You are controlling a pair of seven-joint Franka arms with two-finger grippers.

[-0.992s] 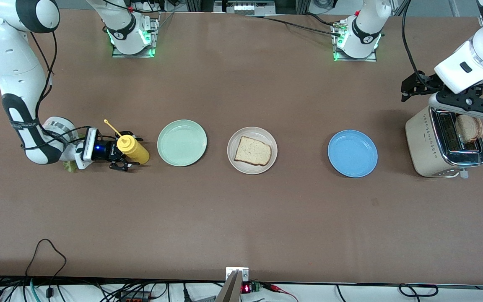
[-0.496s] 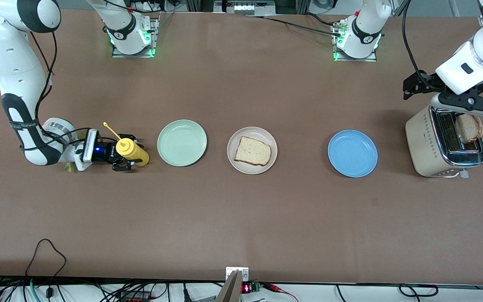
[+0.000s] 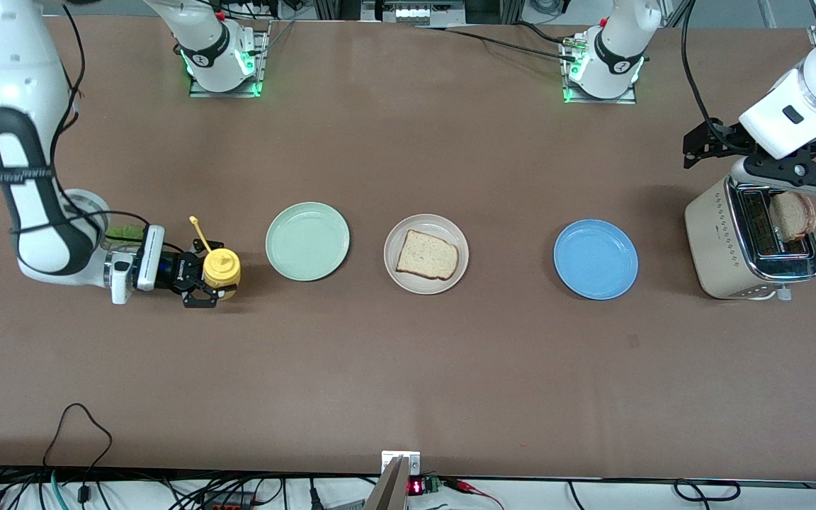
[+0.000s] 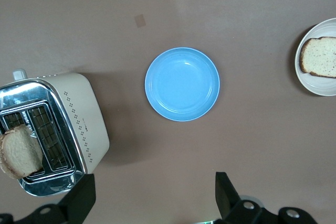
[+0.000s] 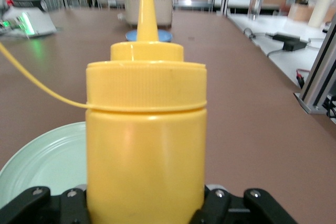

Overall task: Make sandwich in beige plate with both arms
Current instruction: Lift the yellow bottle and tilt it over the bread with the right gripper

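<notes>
Yellow squeeze bottle [image 3: 222, 269] clamped upright in right hand [image 3: 204, 277] beside mint-green plate [image 3: 307, 241]; left hand [image 4: 152, 198], fingers spread, above toaster [image 3: 748, 241].

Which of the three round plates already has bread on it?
The round beige plate in the middle, holding one bread slice; the mint-green plate and blue plate hold nothing.

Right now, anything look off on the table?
One thing: a crinkled green lettuce leaf lies on the bare table, half hidden under the right arm. The round beige plate holds one bread slice; the other slice sits in the cream toaster.
</notes>
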